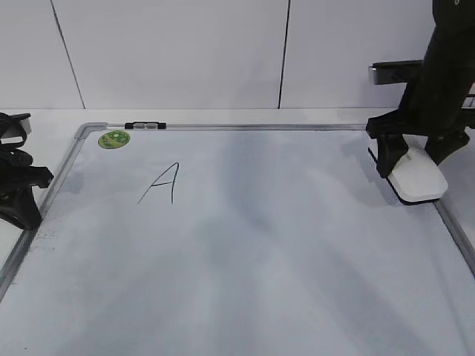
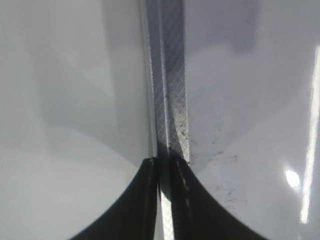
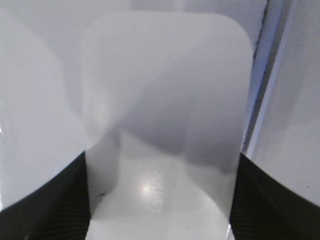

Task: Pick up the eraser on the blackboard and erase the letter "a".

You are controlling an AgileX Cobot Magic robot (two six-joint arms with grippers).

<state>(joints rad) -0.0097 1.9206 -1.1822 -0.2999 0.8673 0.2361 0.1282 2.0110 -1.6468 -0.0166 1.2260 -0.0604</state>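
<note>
The blackboard [image 1: 252, 252] is a white board with a grey frame, lying flat. The white eraser [image 1: 420, 176] lies on its right edge, beside the frame. My right gripper [image 1: 417, 156] stands over it with a finger against each long side. In the right wrist view the eraser [image 3: 165, 115] fills the space between the fingers [image 3: 162, 167], with grey print on top. My left gripper [image 1: 33, 189] is shut and empty over the board's left frame [image 2: 170, 100]. The letter "a" is drawn on the board as a capital "A".
A round green sticker [image 1: 114, 139] and a small black-and-silver clip [image 1: 145, 125] sit at the board's far left corner. Grey smudges spread over the board's middle. A white wall stands behind the table.
</note>
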